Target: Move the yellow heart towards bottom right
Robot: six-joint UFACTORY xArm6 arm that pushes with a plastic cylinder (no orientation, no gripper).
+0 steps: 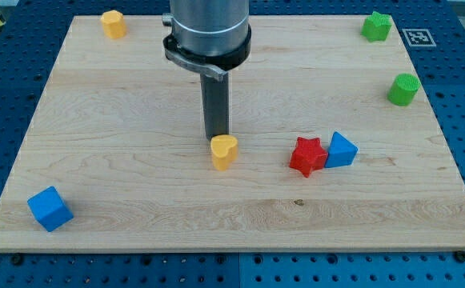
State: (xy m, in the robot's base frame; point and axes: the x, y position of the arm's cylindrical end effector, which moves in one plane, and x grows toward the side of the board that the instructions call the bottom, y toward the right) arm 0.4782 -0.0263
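Legible text, numbers, brands: none on any item. Sole sign: one black-and-white square marker (pixel 418 37), a coded pattern without letters or digits, lying on the blue perforated table (pixel 464 96) just off the wooden board (pixel 136 160), at the view's top right corner.

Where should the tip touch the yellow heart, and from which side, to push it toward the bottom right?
Push on the yellow heart's upper-left face, coming from the view's top left. My tip already stands just above it, slightly left, about touching. The red star and the blue triangle lie to the right, so I would probably steer below them.
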